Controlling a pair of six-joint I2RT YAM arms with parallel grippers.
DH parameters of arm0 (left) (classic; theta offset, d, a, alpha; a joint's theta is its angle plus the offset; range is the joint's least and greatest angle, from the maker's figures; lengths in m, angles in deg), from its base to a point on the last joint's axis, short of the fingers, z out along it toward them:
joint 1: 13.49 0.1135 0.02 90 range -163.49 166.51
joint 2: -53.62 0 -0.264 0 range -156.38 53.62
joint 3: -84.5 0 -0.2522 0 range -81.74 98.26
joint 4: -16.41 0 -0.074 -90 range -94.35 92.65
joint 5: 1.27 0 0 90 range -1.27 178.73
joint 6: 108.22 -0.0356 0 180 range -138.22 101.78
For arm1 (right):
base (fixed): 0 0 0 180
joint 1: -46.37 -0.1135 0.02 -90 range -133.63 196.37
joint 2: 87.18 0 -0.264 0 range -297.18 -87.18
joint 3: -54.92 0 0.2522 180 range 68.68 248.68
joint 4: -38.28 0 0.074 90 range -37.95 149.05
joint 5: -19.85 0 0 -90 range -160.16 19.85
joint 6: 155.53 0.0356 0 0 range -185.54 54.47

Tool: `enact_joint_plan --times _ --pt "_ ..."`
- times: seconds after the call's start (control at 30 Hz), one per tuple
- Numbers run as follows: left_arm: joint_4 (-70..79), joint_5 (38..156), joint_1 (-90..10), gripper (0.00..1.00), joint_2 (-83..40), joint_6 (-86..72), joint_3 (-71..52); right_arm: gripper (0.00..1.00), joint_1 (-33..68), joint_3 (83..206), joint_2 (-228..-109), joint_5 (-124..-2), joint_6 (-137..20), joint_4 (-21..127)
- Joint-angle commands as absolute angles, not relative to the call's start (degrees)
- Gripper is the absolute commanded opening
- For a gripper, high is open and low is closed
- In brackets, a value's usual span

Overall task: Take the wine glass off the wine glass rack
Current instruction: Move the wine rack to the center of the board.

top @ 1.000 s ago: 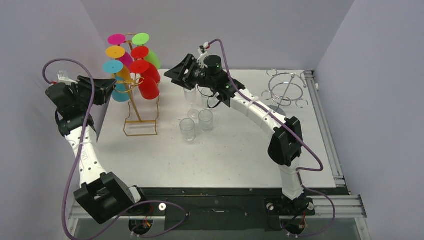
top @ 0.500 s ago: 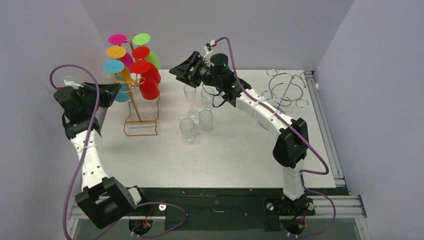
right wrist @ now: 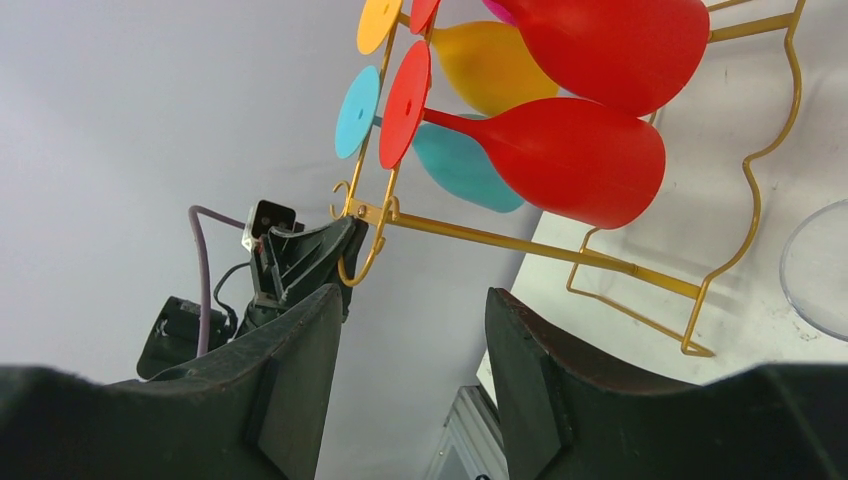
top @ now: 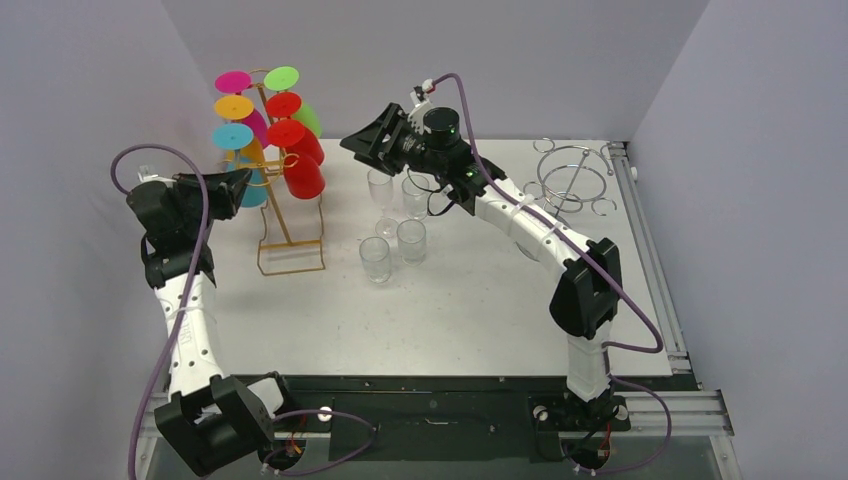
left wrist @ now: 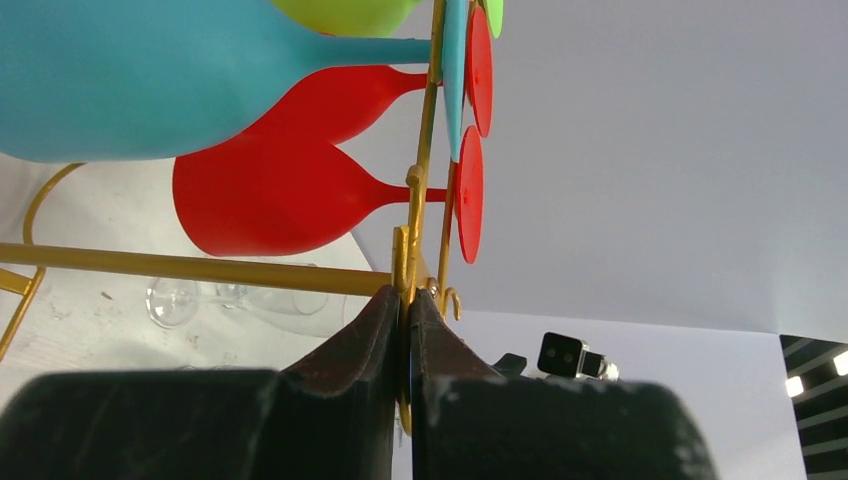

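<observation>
A gold wire wine glass rack (top: 290, 255) stands at the back left, hung with several coloured wine glasses, among them a red one (top: 302, 175) and a teal one (top: 250, 190). My left gripper (top: 240, 185) is shut on a gold hook of the rack (left wrist: 408, 290), beneath the red glass (left wrist: 280, 195) and the teal glass (left wrist: 130, 80). My right gripper (top: 365, 140) is open and empty in the air, right of the rack. In its wrist view (right wrist: 415, 295) it faces the red glass (right wrist: 570, 160). A clear wine glass (top: 380, 195) stands on the table under the right arm.
Three clear tumblers (top: 411, 240) stand around the clear wine glass. A chrome ring rack (top: 570, 180) is at the back right. Grey walls close the table on the left, back and right.
My left gripper has moved right onto the rack, whose base has shifted slightly right. My right gripper has barely moved.
</observation>
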State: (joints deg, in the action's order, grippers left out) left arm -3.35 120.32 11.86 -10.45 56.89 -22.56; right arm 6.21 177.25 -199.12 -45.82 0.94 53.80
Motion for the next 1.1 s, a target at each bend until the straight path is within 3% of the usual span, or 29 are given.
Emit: enact_joint_plan --times 0.0,0.67,1.07 --pt "1.8 115.7 9.2 0.00 -6.2 64.1 -23.4 0.50 6.5 176.8 -194.2 -47.1 -0.7 51.9" --pt "-4.5 102.2 -3.0 0.00 3.0 71.2 -27.2 0.50 6.4 172.1 -188.7 -49.4 -2.5 54.8" --pt "-11.9 102.2 -4.2 0.00 10.6 69.8 -30.0 0.51 5.2 166.8 -185.0 -51.0 -2.9 53.8"
